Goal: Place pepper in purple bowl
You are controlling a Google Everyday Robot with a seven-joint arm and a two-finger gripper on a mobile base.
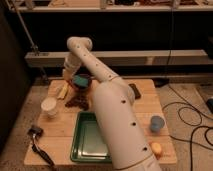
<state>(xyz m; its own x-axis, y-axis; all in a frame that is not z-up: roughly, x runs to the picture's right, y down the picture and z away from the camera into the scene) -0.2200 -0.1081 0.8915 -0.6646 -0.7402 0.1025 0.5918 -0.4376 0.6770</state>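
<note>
The end effector [70,75] hangs just left of the purple bowl [81,83]; its opening cannot be told, nor can the pepper be seen. The bowl, holding a teal block [80,80], sits at the tabletop's [145,107] far edge, with the green tray [80,145] nearer, so the arm reaches across.

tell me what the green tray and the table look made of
The tray looks like plastic: even green, with a soft sheen and rounded rim. The table looks like pale unfinished wood, matte, though grain is not clear. The pincer is behind the arm by the purple bowl.
</note>
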